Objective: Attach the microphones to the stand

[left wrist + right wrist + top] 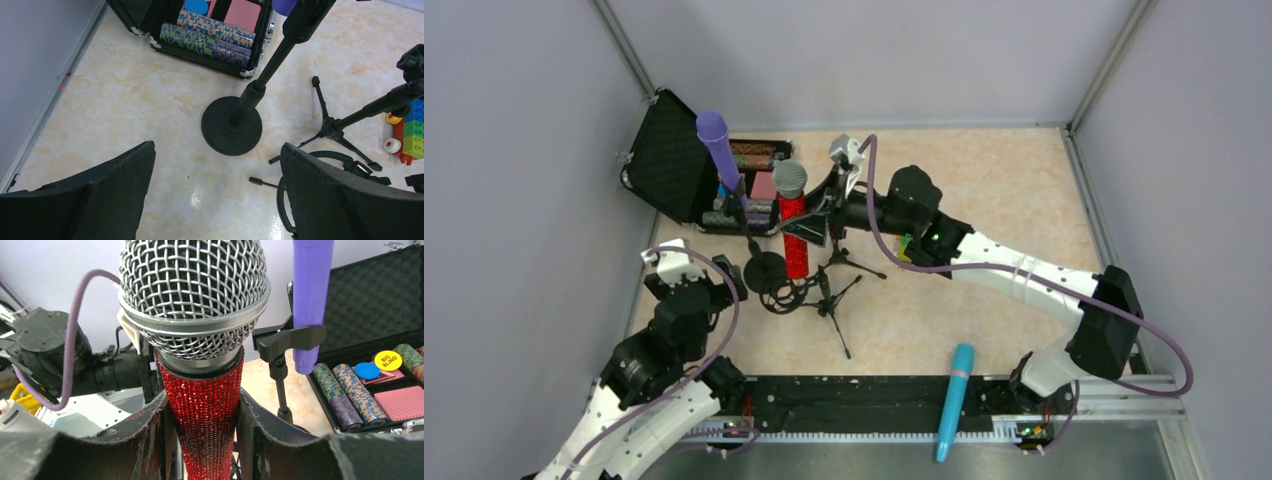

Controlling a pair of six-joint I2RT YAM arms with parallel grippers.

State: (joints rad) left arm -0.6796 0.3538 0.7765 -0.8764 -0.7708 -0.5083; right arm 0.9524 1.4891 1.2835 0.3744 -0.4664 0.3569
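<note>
The black round-base stand (764, 270) carries the smooth purple plastic microphone (719, 150) in its clip. Beside the stand, the right gripper (205, 450) pinches the glittery red, mesh-headed microphone (200, 390) mid-barrel. It is likely rigid, light and rough-textured; hold there. The smooth cyan microphone (956, 400) lies well apart from the stand. The left gripper (215, 200) is spread, empty.

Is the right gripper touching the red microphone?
Touching. The right wrist view shows the right gripper clamped on the red microphone, both fingers pressed against its glittery handle.
</note>
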